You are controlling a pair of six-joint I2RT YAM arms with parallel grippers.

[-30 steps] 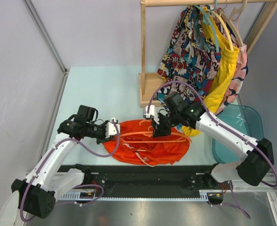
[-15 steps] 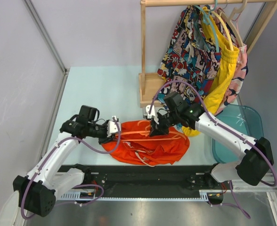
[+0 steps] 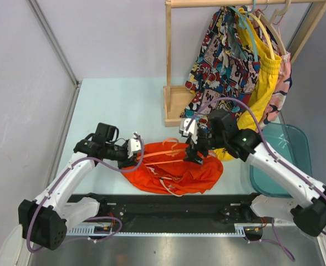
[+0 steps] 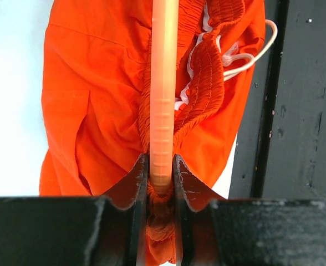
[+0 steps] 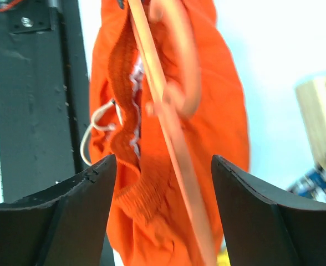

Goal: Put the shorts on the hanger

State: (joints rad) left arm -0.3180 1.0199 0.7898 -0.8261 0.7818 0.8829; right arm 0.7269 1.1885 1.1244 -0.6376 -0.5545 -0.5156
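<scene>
The orange-red shorts (image 3: 177, 172) lie crumpled on the table between the arms, with the cream drawstring (image 4: 253, 51) toward the front rail. The thin orange hanger (image 3: 164, 152) lies across their top. My left gripper (image 3: 136, 151) is at the shorts' left edge. In the left wrist view it (image 4: 162, 178) is shut on the end of the hanger bar (image 4: 164, 83) together with a bunch of the shorts' fabric (image 4: 96, 111). My right gripper (image 3: 198, 151) hovers over the shorts' right half. It (image 5: 163, 172) stands wide open, with the hanger bar (image 5: 177, 155) running loose between its fingers.
A wooden rack (image 3: 176, 102) stands behind, hung with comic-print shorts (image 3: 218, 61) and yellow shorts (image 3: 265, 83) on other hangers. A teal bin (image 3: 291, 141) sits at the right. The black rail (image 3: 168, 205) runs along the table's near edge.
My right gripper has opened, let go of the hanger and drawn slightly to the right. The left gripper stays at the hanger's left end, after loosening briefly and closing again.
</scene>
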